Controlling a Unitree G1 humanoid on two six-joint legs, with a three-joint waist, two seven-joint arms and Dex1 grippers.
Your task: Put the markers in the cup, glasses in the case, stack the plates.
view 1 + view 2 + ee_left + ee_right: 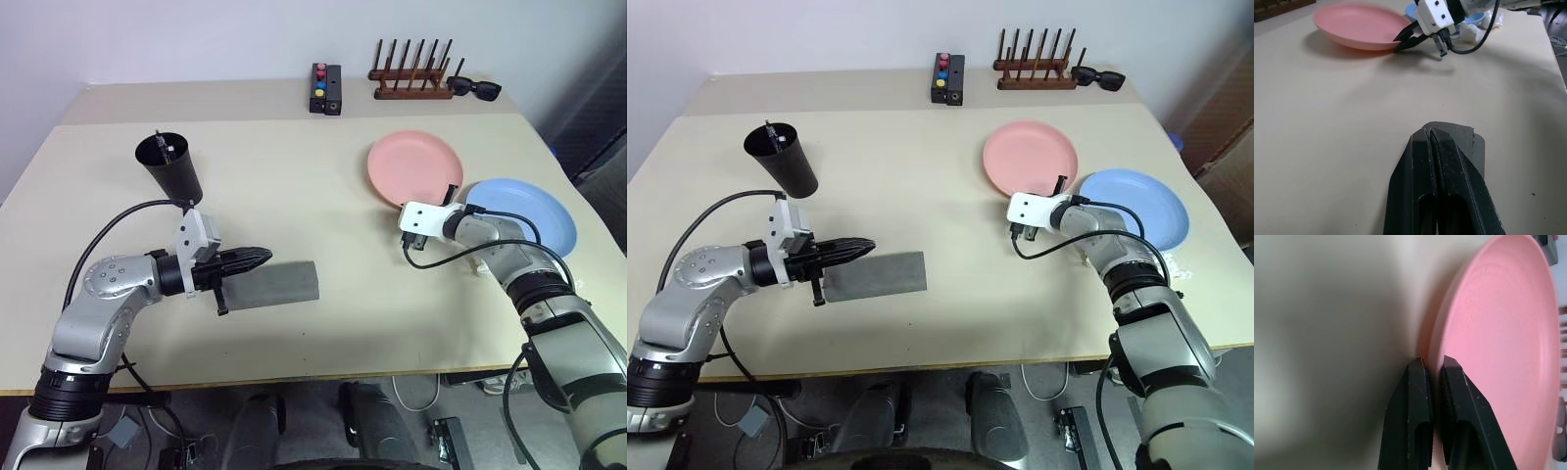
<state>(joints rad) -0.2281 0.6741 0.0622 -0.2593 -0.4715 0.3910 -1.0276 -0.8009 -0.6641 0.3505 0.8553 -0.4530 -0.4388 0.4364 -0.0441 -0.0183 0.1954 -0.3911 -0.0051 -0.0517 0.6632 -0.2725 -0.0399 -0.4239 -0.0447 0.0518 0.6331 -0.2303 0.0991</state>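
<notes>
right wrist view has the right gripper (1432, 366) pinched onto the near rim of the pink plate (1498, 333), while the left gripper (263, 258) hangs closed and empty over the grey case (279, 284).

Left gripper (263, 258) points level toward the right, fingers together. Right gripper (1431, 363) angles down toward the left, fingers pinched.

I cannot make out what sticks from the cup (168, 166). The left gripper (257, 258) covers the case's (279, 283) near end. The blue plate's (524, 211) near edge lies behind the right arm.
</notes>
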